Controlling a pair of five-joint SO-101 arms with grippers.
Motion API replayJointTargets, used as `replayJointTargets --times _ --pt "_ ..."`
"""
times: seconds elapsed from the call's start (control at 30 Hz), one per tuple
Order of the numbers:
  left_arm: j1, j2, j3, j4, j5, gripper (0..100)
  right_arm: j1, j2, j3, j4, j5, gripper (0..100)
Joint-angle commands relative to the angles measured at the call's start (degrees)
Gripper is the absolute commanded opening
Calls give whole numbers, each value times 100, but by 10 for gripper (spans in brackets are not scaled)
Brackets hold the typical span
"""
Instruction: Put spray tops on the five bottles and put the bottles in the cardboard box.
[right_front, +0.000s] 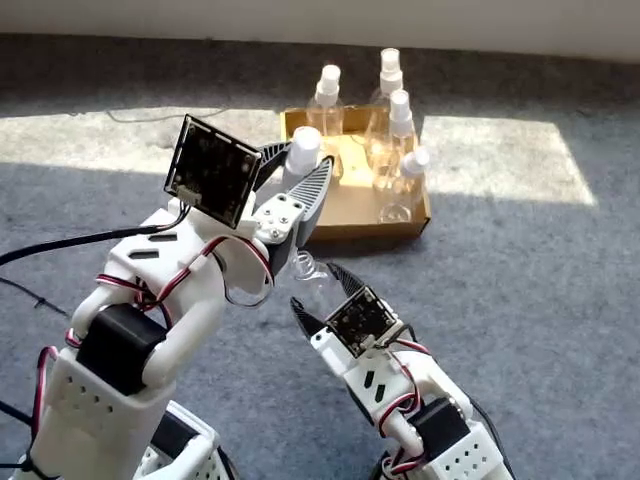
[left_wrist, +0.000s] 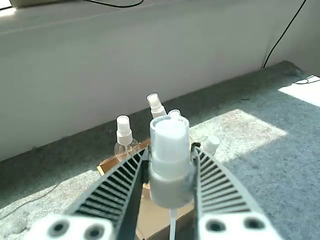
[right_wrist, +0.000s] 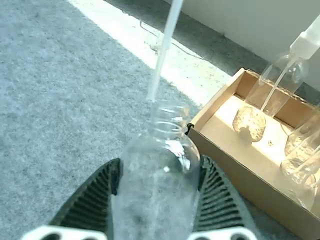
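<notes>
Closest to me was the right claw (right_wrist: 159, 170). It was shut tight around a clear bottle (right_wrist: 159, 150), with one finger on each side of the bottle's round body. The bottle stood almost straight up and its mouth was open, with no top on it.

Up above it I saw the left claw (left_wrist: 171, 152). It was squeezing a white spray top (left_wrist: 170, 135) between its two black fingers. The spray top pointed up. A thin white tube (right_wrist: 162, 50) hung down from it. The end of the tube reached the open mouth of the bottle. I could not tell how far in it went. The spray top was well above the bottle's neck and did not touch it.

Just behind both claws sat the cardboard box (right_front: 350, 205) on the grey surface (right_front: 540, 300). The held bottle was near the front of the box but outside it.

Four other bottles (right_front: 400, 130) were inside the box, and each one had a white spray top on. Three stood up and the one nearest the front corner leaned over. Sun shone on the box and on the surface beside it.
</notes>
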Motion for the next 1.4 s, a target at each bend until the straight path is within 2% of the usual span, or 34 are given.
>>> replayJointTargets --times 0.0,0.4,0.63,0.9,1.07,1.37 --pt "31 13 57 -352 62 30 -13 -57 119 -75 -44 4" --pt "-585 22 769 -1187 62 30 -13 -57 119 -75 -44 4" --pt "-558 22 980 -1178 114 30 -13 -57 127 -75 -44 4" --pt "356 13 1077 -826 378 30 -22 -57 119 -92 -44 4" --pt "426 -22 1279 -730 360 30 -22 -57 92 -119 -18 4" --pt "418 -40 1244 -730 360 30 -4 -57 -470 -2097 -18 4"
